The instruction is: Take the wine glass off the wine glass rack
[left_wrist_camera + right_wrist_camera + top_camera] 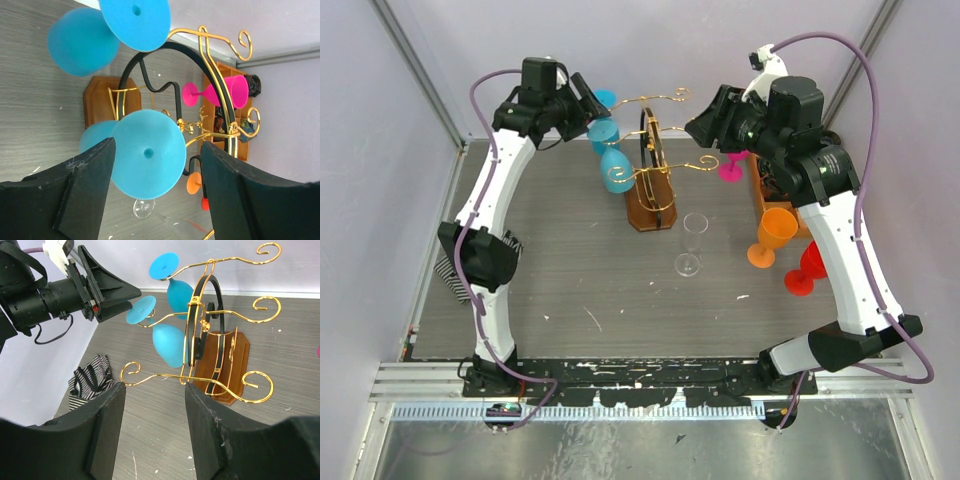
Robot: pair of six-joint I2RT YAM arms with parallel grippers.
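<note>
Top cam: we look down from above and behind the arm bases (495, 375), whole table (570, 270) in frame, rack (650, 212) far-centre. L wrist cam: we sit v. close on the rack's left, view rolled sideways. R wrist cam: we face it from the right, further back, also catching the left gripper (129, 298). All 3 share rack + blue glasses (615, 172).

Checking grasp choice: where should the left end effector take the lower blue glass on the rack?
Probably take the lower blue glass across its foot rim, from the rack's outer left end: the foot disc faces that way, while stem and bowl hang among the wires.
</note>
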